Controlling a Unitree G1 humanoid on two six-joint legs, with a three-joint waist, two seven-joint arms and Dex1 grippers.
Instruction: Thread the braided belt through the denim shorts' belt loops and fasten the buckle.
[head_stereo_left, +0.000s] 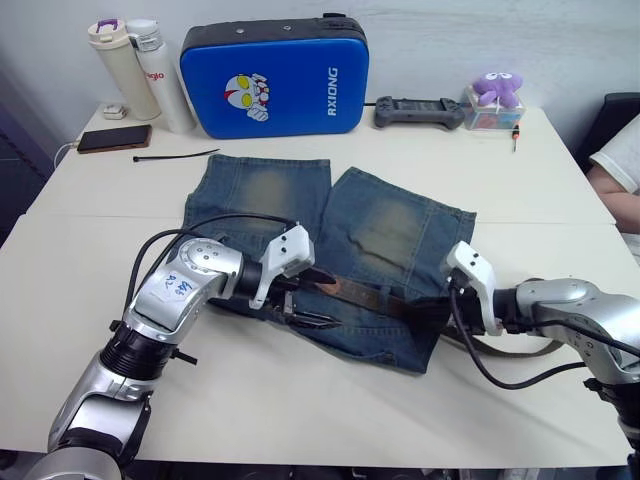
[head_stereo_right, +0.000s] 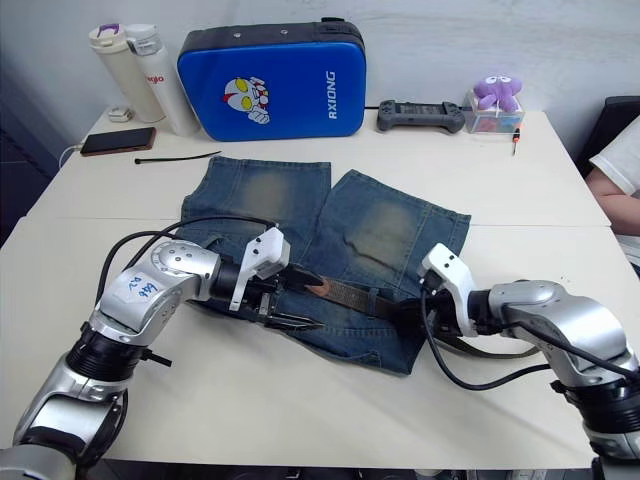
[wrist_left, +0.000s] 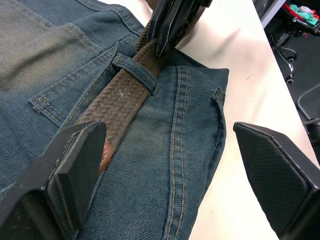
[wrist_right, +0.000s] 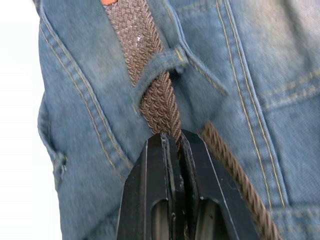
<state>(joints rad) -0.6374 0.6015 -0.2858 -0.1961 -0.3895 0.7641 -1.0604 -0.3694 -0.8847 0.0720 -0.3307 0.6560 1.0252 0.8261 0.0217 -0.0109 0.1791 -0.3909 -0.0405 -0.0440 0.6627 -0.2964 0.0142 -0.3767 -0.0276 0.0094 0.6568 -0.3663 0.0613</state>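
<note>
**Belt pinched by R gripper, L gripper spread over waistband**

Your right gripper (wrist_right: 170, 142) is clamped on the braided belt (wrist_right: 137, 47), fingers closed tight w/ the strap squeezed between them, just short of a belt loop (wrist_right: 160, 62). Beyond the fingertips the belt passes under that loop and runs on along the waistband of the denim shorts (head_stereo_left: 400, 235).

Your left gripper (wrist_left: 165, 165) is spread wide, gripping nothing. The belt's orange-brown tip lies beside one finger (wrist_left: 75, 165), the shorts' edge between the two fingers. Ahead of them the belt goes under the loop to the other gripper's closed tips.

Shorts lie flat on the table (head_stereo_left: 300, 400), between both grippers. Buckle: can't tell where.
</note>
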